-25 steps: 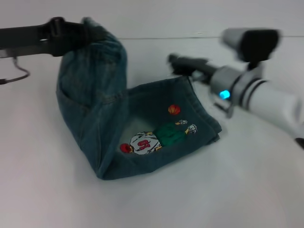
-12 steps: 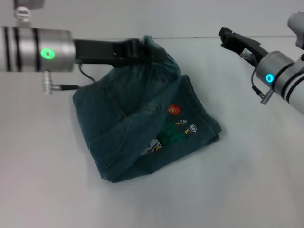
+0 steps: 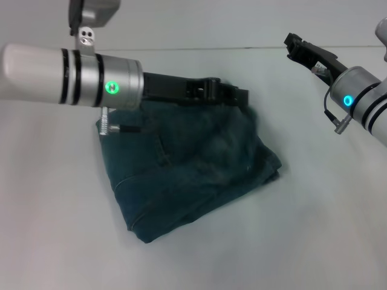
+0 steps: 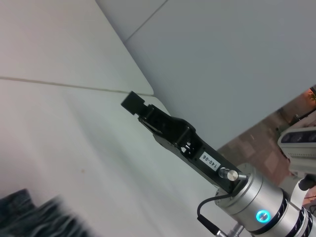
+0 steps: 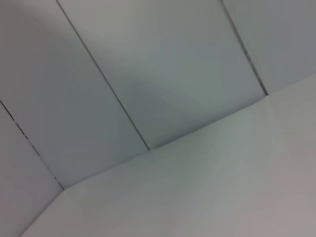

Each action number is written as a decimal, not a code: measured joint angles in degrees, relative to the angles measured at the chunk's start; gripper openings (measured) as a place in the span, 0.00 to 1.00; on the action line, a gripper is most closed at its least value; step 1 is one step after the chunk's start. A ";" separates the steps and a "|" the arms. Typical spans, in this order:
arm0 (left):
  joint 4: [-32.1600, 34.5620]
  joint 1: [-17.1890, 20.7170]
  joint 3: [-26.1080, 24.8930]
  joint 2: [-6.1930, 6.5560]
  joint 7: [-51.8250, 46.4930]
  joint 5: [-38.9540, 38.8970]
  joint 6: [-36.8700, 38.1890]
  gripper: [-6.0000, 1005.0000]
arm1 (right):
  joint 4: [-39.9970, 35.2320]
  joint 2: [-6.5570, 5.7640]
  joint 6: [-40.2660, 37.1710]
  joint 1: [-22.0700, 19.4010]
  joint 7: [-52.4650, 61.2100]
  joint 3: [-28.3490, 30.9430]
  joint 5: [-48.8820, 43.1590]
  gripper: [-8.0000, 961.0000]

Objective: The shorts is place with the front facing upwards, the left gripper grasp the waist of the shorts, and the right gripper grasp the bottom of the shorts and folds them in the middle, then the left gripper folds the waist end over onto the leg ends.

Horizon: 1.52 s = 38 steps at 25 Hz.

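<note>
The shorts (image 3: 193,175) lie on the white table as a dark blue-green folded bundle, and the cartoon print is covered. My left gripper (image 3: 240,96) reaches across from the left, raised over the bundle's far right corner. It is opening to let go of the waist of the shorts (image 3: 247,116), which is blurred just beneath it. A blurred strip of denim (image 4: 34,217) shows in the left wrist view. The leg ends are partly hidden under the top layer. My right gripper (image 3: 292,42) (image 4: 132,102) hangs raised at the back right, apart from the cloth and holding nothing.
The white table (image 3: 314,241) stretches bare around the bundle, and its back edge meets a pale wall (image 3: 242,24). The right wrist view shows only wall panels and tabletop.
My left gripper has carried the waist rightward and down over the legs, covering the print. The right arm stays raised at the back right, barely moved since half a second ago.
</note>
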 joint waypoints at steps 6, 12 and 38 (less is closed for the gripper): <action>-0.36 -0.09 0.14 -1.03 1.05 0.23 -2.33 0.23 | 0.23 0.38 -0.44 0.23 0.05 0.54 -0.10 0.06; 0.31 3.19 -0.69 -0.79 4.94 -4.40 -2.40 0.43 | 0.25 0.43 -1.96 -0.27 0.09 0.36 -0.27 0.06; 12.26 32.54 -10.46 4.08 34.24 -9.13 22.24 0.91 | -23.78 -14.18 -58.17 -8.54 23.33 -19.23 -25.62 0.75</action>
